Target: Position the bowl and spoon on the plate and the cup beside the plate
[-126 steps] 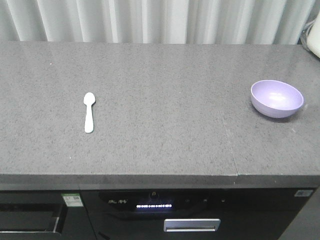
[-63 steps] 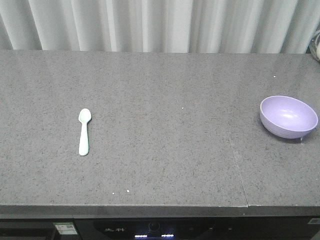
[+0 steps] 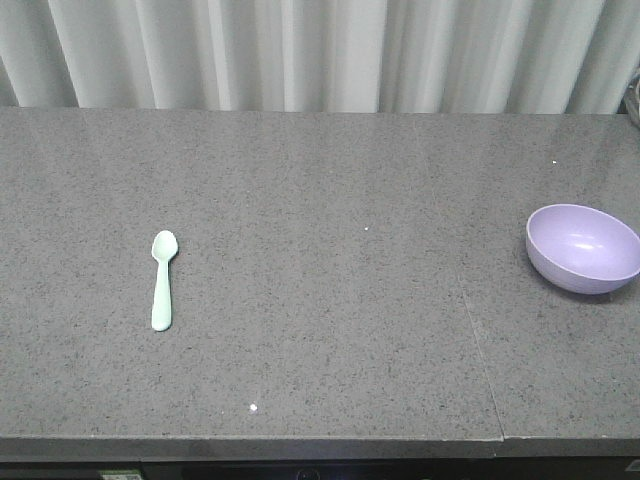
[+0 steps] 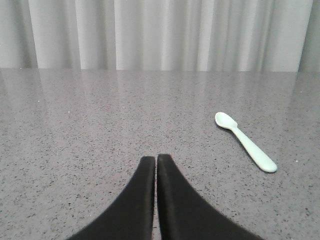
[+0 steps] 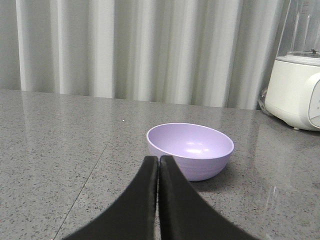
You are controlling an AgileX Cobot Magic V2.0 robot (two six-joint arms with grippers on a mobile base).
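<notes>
Beyond the bowl (image 5: 190,150), only the right wrist view shows a white appliance (image 5: 295,95); left fingers (image 4: 146,172) together, right fingers (image 5: 148,172) together.

The blender (image 5: 296,92) and right fingers (image 5: 137,200) run off the picture's edges.

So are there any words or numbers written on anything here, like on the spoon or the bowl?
No text can be read in these pictures.
The spoon and the bowl are plain, with no writing.
The white appliance in the right wrist view has faint marks at the picture's edge, too small to read.
The grey counter has no label.
</notes>
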